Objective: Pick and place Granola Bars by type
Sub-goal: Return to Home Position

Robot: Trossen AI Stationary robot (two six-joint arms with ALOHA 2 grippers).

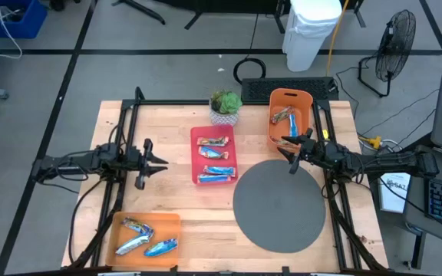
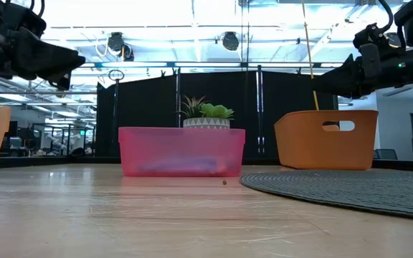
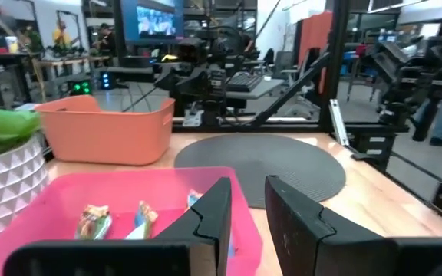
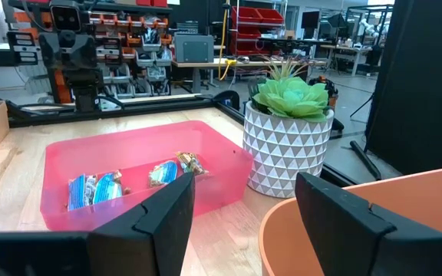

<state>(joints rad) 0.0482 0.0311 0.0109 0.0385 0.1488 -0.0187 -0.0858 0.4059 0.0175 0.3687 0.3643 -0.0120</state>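
– Wooden table [image 1: 167,123] across the high view. What sits on it?
– Grey round mat [image 1: 278,205] lower right, orange tray [image 1: 167,224] lower left, orange bin [image 1: 291,93] upper right, red tray [image 1: 213,133] at centre.
– And the pincers?
– The left gripper [image 3: 248,184] is left of the red tray, fingers slightly apart, holding nothing. The right gripper [image 4: 244,184] is just below the orange bin, fingers wide, also holding nothing.
– Granola Bars [image 1: 215,159]?
– Four in the red tray, others in both orange containers.

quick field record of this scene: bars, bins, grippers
left gripper: open, empty, left of the pink tray
right gripper: open, empty, by the upper-right orange bin
pink tray: mixed granola bars, brown and blue
upper-right orange bin: brown and blue bars
lower-left orange bin: mostly blue bars
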